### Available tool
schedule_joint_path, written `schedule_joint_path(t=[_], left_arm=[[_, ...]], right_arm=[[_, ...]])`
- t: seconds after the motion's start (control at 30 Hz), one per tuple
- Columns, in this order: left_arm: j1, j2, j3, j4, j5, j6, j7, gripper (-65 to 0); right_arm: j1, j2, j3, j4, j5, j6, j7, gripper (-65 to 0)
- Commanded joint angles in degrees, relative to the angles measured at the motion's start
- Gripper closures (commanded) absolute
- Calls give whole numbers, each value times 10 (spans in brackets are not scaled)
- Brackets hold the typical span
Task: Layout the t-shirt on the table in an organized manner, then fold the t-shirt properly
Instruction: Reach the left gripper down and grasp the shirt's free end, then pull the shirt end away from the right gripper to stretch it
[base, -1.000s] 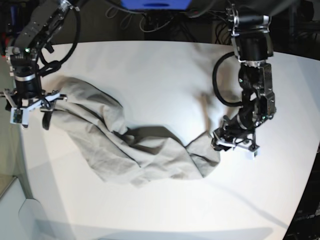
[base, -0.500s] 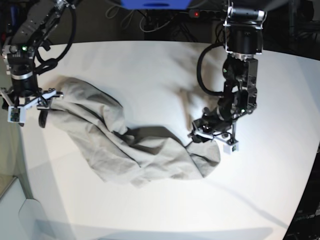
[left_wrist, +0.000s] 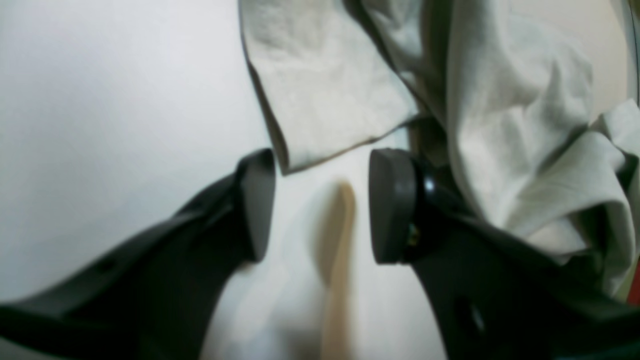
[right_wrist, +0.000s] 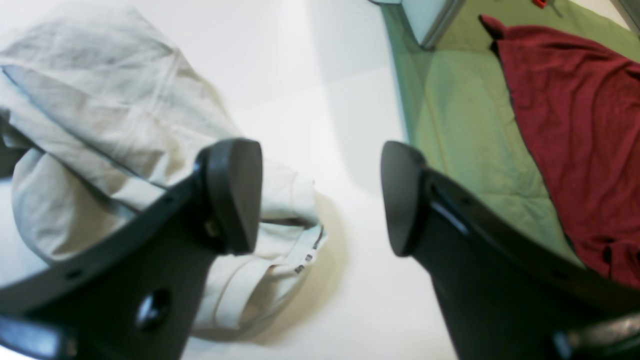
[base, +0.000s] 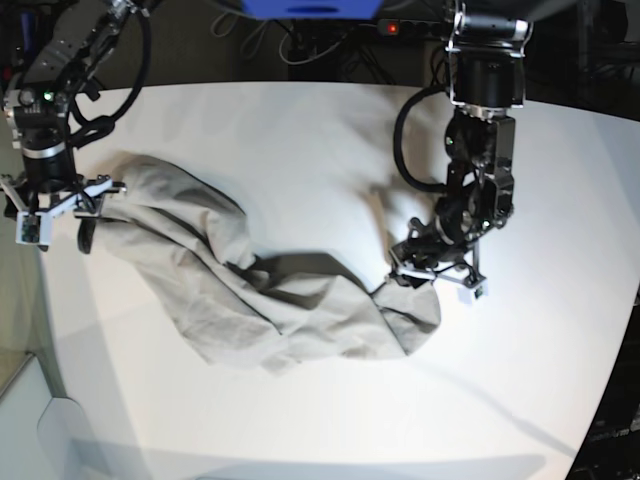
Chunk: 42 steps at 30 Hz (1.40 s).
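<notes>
Presently on the white surface (base: 300, 130): one t-shirt (base: 260, 290), light grey-beige, crumpled and unfolded, lying as a long wrinkled band from near the surface's left edge across the middle toward its right half.

Left pincer (base: 437, 272): at the shirt's right end, low over the surface. The left wrist view shows its two dark pads apart with bare surface between them; a flat corner of cloth (left_wrist: 320, 100) lies just ahead of the gap and bunched folds press beside one pad. Nothing is gripped.

Right pincer (base: 62, 222): at the shirt's left end, close to the surface's left edge. Its pads (right_wrist: 235, 195) stand wide apart and hold nothing; rumpled cloth with a small printed label (right_wrist: 306, 256) sits under and beside one pad.

Beyond the left edge: green flooring (right_wrist: 465, 130) with a dark red cloth (right_wrist: 575, 125) on it.
</notes>
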Motion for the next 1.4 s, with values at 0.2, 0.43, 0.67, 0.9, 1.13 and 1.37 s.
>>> schedule_joint_path(t=[0.2, 0.43, 0.67, 0.9, 1.13, 1.37], left_arm=[[-22, 1, -1, -16, 0, 17, 3, -302], [-33, 1, -2, -59, -4, 17, -15, -272], [-34, 2, -6, -80, -4, 16, -31, -25], [12, -26, -39, 85, -5, 17, 54, -8], [52, -89, -154, 226, 0, 16, 178, -8], [87, -153, -210, 284, 0, 15, 201, -7]], right_arm=[[5, 3, -1, 10, 8, 11, 16, -377], [7, 3, 0, 10, 8, 11, 16, -377], [4, 19, 3, 8, 8, 11, 16, -377], [10, 21, 3, 9, 8, 11, 16, -377], [10, 28, -21, 9, 9, 11, 16, -377], [3, 28, -83, 10, 9, 11, 16, -377]])
